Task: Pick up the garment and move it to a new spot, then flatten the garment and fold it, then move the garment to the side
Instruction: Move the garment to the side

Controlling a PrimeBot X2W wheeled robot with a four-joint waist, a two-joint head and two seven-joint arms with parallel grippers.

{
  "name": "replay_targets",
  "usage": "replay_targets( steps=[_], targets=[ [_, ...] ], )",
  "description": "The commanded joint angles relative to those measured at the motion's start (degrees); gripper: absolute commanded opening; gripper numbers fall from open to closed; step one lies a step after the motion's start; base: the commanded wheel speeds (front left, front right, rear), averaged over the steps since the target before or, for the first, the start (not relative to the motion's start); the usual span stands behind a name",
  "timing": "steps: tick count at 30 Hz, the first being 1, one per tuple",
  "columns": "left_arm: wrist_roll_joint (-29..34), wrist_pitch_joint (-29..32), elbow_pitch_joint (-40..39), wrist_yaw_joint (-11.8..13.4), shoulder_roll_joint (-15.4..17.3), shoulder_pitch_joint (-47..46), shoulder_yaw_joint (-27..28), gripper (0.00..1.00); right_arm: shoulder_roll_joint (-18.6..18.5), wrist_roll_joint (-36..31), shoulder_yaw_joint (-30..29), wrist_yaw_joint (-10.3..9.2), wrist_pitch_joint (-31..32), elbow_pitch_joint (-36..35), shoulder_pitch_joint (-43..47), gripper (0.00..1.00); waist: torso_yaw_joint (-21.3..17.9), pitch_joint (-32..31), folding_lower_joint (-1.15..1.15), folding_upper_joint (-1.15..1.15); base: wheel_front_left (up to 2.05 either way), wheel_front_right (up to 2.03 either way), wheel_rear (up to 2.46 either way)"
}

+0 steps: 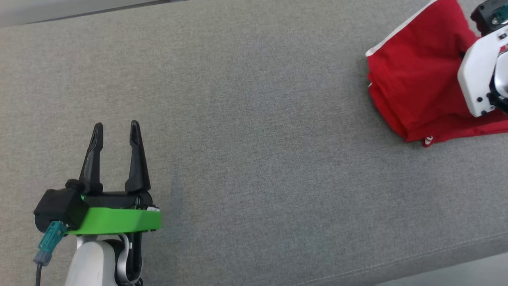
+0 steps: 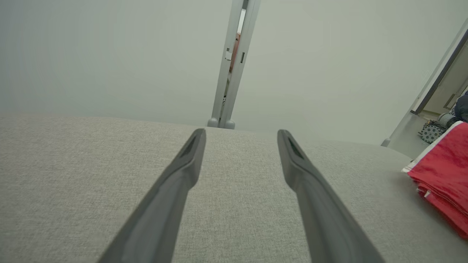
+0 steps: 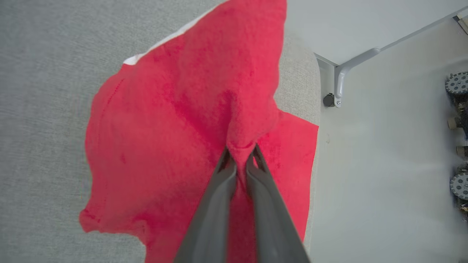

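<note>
There is one red garment (image 1: 416,79), folded in layers. It lies at the far right end of the grey upholstered surface (image 1: 254,119) and reaches that surface's right edge.

There are two grippers, each with two dark fingers. The left gripper (image 1: 116,131) sits over the surface's near left part, its fingers spread wide with nothing between them. The right gripper (image 3: 240,153) is over the surface's right end, its fingers drawn nearly together and pinching a raised ridge of the red cloth.

A small white mark (image 1: 428,140) on the garment's near hem is too small to read.

A white band (image 1: 391,33) runs along one garment edge, skewed to the surface's edges. The frame cuts off the garment, so its long axis cannot be told.
</note>
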Motion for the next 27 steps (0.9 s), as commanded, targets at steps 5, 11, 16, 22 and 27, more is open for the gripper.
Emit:
replay_targets(
  steps=[5,11,16,22,27],
  targets=[
    [1.7,0.0,-0.4,-1.0,0.2,-2.7,0.1,1.0,-3.3,-3.4,-3.5,-0.11,-3.6,3.2,0.5,0.0,-0.9,5.5,0.0,0.0,0.0,0.0,0.0],
    [2.7,0.0,-0.4,-1.6,0.2,-4.9,-0.3,1.0,-6.2,-8.9,-6.4,-0.11,-9.1,8.2,1.9,0.0,1.7,8.8,0.0,0.0,0.0,0.0,0.0],
    [2.7,0.0,-0.3,-1.8,0.2,-6.1,-0.5,1.0,-6.6,-13.1,-10.1,-0.11,-15.2,12.7,1.7,0.0,3.8,10.1,0.0,0.0,0.0,0.0,0.0],
    [2.7,0.0,0.2,-1.9,0.2,-6.1,-0.5,1.0,-3.2,-15.4,-18.2,-0.11,-16.2,20.6,3.2,1.0,4.9,9.1,0.0,0.0,0.0,0.0,0.0],
    [2.3,0.0,1.0,-2.0,0.2,-4.0,-0.2,1.0,1.4,-16.5,-24.3,-0.11,-18.9,22.7,5.0,1.0,4.9,5.1,0.0,0.0,0.0,0.0,0.0]
  ],
)
